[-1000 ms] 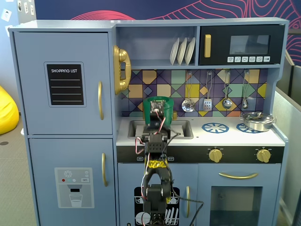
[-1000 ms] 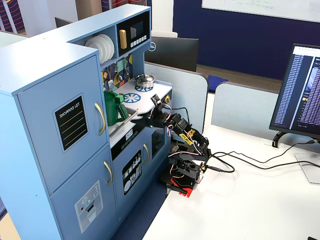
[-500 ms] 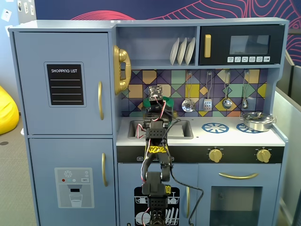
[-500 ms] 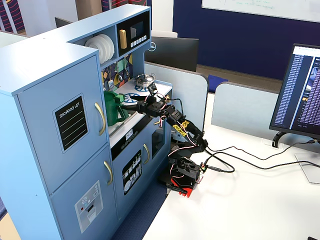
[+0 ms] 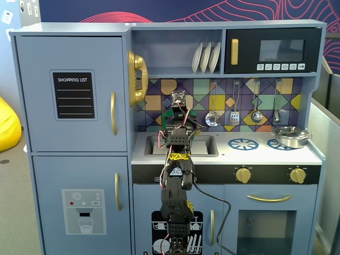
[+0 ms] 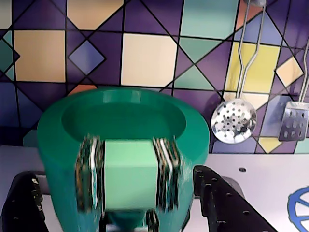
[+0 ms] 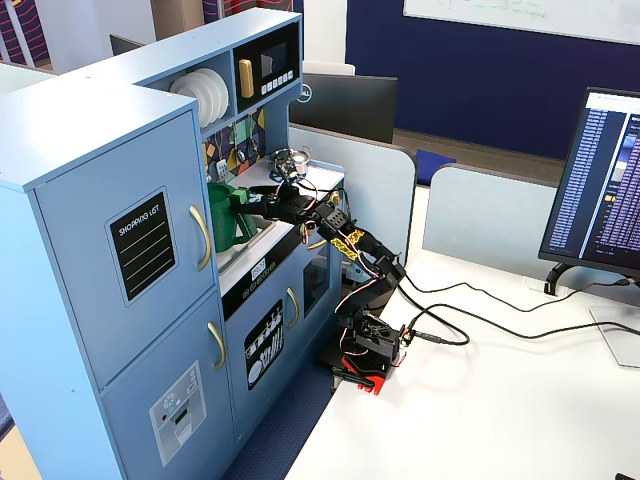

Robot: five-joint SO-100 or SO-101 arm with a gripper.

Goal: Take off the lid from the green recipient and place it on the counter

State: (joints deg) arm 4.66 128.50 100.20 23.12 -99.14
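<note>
The green recipient (image 6: 130, 145) fills the lower middle of the wrist view, standing in the sink against the tiled wall, with its lighter-green ridged panel facing me. Its top is a round recess (image 6: 125, 118) inside a raised rim. No strap handle shows, so I cannot tell whether the lid sits there. My gripper (image 6: 123, 208) is open, with one black finger (image 6: 24, 208) left of the recipient and the other (image 6: 222, 203) right of it, both apart from its sides. In both fixed views the arm reaches over the sink to the recipient (image 5: 168, 116) (image 7: 225, 215).
A recessed sink (image 5: 204, 146) lies under the arm. A silver pot (image 5: 291, 136) stands on the far right burner, beside blue burner rings (image 5: 243, 144). A slotted spoon (image 6: 233, 120) and a spatula (image 6: 293, 121) hang on the wall to the right of the recipient.
</note>
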